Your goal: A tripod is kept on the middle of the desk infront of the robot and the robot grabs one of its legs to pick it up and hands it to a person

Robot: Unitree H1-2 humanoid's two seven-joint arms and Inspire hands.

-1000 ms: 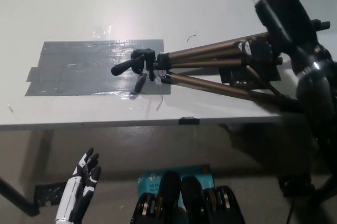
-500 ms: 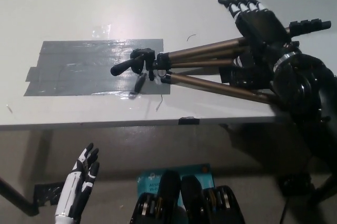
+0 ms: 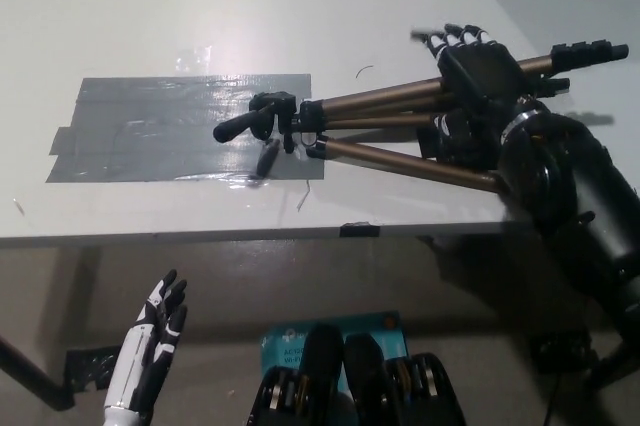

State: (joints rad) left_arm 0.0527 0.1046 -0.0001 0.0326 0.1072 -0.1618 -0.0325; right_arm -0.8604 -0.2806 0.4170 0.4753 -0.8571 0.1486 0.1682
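From my seat, the white left hand (image 3: pixel 150 348) hangs low on the left, below the desk (image 3: pixel 300 6) edge, fingers apart and holding nothing. The tripod (image 3: pixel 380 122) lies flat on the desk, its head over a grey tape patch (image 3: pixel 150 131) and its legs pointing right. The black right hand (image 3: pixel 482 68) sits over those legs, fingers half curled, not gripping.

One tripod (image 3: pixel 352 122), one desk (image 3: pixel 150 6), one tape patch (image 3: pixel 150 131), two hands (image 3: pixel 152 344) (image 3: pixel 482 71).
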